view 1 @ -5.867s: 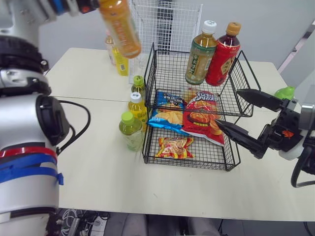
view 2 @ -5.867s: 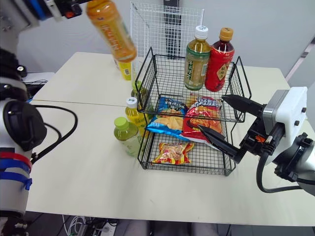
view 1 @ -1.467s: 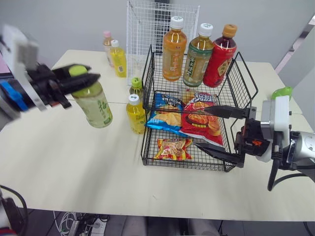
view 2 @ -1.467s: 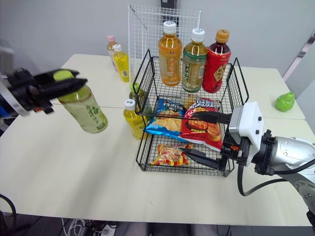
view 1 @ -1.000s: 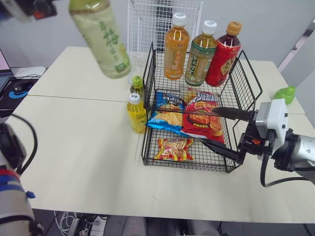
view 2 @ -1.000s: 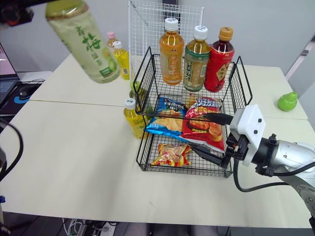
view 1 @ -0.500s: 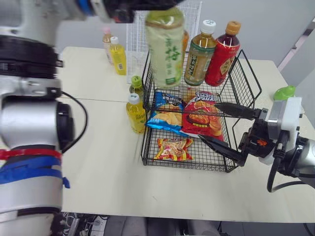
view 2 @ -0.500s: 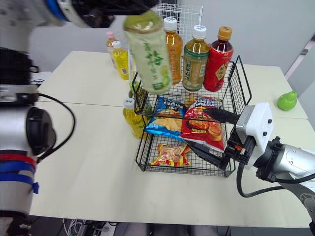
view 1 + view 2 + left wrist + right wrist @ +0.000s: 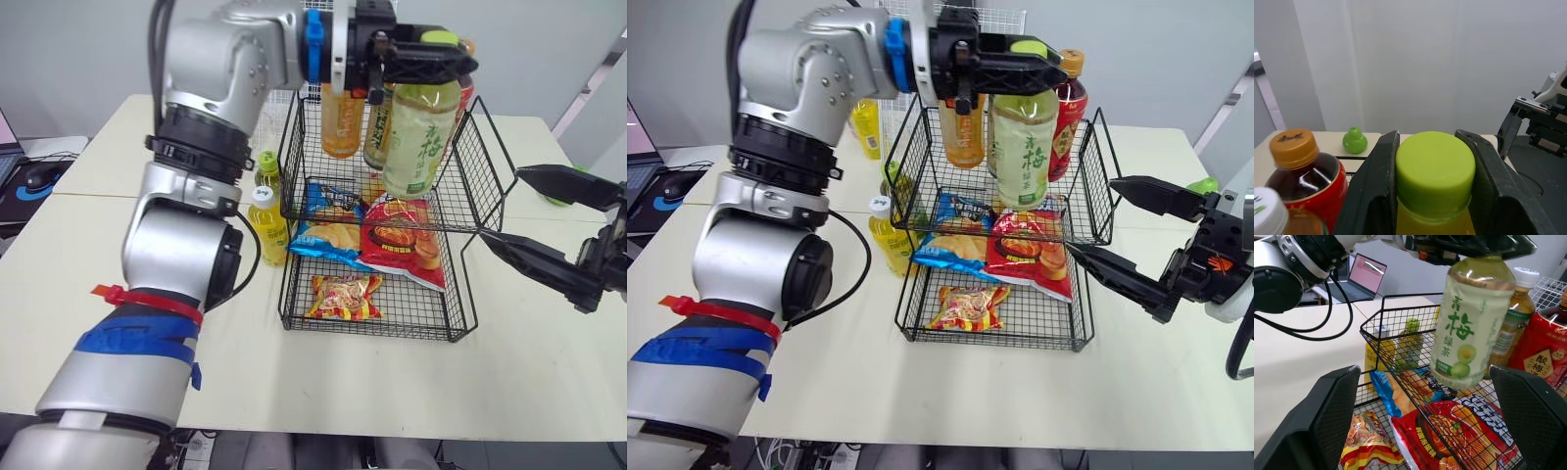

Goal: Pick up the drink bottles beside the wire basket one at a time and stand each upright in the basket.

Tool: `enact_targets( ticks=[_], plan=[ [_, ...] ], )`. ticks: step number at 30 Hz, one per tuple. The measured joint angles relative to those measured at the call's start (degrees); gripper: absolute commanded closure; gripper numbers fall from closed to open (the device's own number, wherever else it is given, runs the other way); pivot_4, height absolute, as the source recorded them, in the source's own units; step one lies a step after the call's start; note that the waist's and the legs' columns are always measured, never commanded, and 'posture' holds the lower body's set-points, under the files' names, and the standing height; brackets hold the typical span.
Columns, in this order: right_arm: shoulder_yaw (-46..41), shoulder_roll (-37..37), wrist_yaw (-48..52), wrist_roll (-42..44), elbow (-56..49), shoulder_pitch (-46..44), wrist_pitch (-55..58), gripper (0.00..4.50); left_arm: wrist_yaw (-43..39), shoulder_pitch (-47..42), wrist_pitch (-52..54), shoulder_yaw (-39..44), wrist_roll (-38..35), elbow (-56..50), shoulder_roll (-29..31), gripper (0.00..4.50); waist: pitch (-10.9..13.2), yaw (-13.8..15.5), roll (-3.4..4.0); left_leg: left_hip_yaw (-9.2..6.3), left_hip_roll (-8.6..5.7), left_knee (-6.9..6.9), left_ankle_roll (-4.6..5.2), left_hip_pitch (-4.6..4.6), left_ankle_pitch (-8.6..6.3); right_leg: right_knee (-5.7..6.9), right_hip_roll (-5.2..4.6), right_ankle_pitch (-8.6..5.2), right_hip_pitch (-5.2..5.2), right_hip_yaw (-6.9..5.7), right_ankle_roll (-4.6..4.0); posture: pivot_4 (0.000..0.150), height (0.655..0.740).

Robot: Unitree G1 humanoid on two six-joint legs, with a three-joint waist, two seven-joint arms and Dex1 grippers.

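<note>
The black wire basket (image 9: 488,157), a two-tier open grid, offered an uneven floor, so the smooth clear-plastic green tea bottle (image 9: 419,142), hanging slightly tilted over its upper tier, might topple or knock the bottles (image 9: 340,122) standing there. The left jaws clamped only its neck below the round lime cap (image 9: 1435,170), inviting a slip; the right jaws gaped empty.

Left arm (image 9: 186,235): glossy silver-grey rounded shells with black ribbed joint rings (image 9: 196,157). A bright blue collar (image 9: 313,39) sits by the wrist. A red band (image 9: 147,299) and blue tape wraps (image 9: 137,347) circle the near segment. A thin black cable (image 9: 866,257) loops off the elbow. Its jaws are thick matte black plastic. Right arm (image 9: 1232,299): white-grey wrist housing, black bracket with a small orange mark (image 9: 1212,262), black wrist cable (image 9: 1229,354), and long pointed black jaws.
</note>
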Motion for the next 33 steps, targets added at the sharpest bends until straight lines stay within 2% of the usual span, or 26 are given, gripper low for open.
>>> enact_targets(
  ticks=[10,20,21,28,29,33],
  plan=[
    [-1.2,0.2,0.3,-2.0,-1.4,3.4,-0.3,0.0,1.6,-0.8,-6.4,0.2,4.8,10.8,-5.6,3.11,0.0,0.1,0.04,0.0,-0.02,0.0,0.0,0.01,0.0,0.02,0.02,-0.02,0.0,-0.01,0.03,0.15,0.736],
    [-1.2,1.7,-0.9,-5.6,-2.4,4.0,-2.1,0.0,-0.1,-2.5,-10.3,1.1,7.1,15.3,-6.1,3.11,0.0,0.1,0.05,0.0,-0.02,0.0,0.0,0.02,0.0,0.04,0.01,-0.02,0.01,-0.01,0.03,0.15,0.736],
    [-1.2,1.8,-1.0,-6.2,-2.5,4.1,-2.5,0.0,-0.1,-2.5,-10.7,1.2,7.2,15.5,-6.1,2.38,0.0,0.1,0.06,0.0,-0.02,0.0,-0.01,0.02,0.0,0.04,0.01,-0.02,0.0,-0.01,0.03,0.15,0.736],
    [-1.2,2.1,-1.3,-7.7,-2.5,4.2,-2.9,0.0,-2.5,-4.1,-11.4,1.9,7.3,15.3,-6.1,0.19,0.0,0.1,0.07,0.0,-0.02,0.0,-0.01,0.03,0.0,0.05,0.01,-0.01,0.02,-0.01,0.02,0.15,0.736],
    [-1.2,2.2,-1.5,-8.0,-2.5,4.3,-2.9,0.0,-3.0,-4.2,-11.4,2.1,7.3,15.3,-6.1,0.04,0.0,0.1,0.08,0.0,-0.02,0.01,-0.01,0.04,0.01,0.07,0.01,-0.01,0.02,0.0,0.03,0.15,0.736],
    [-1.5,2.8,-2.0,-8.8,-2.5,4.5,-2.9,0.0,-3.7,-4.2,-11.0,3.5,7.1,14.9,-5.9,0.04,-0.1,0.1,0.09,0.0,-0.02,0.02,-0.01,0.06,0.01,0.12,0.02,-0.02,0.02,0.01,0.03,0.15,0.736]
  ],
)
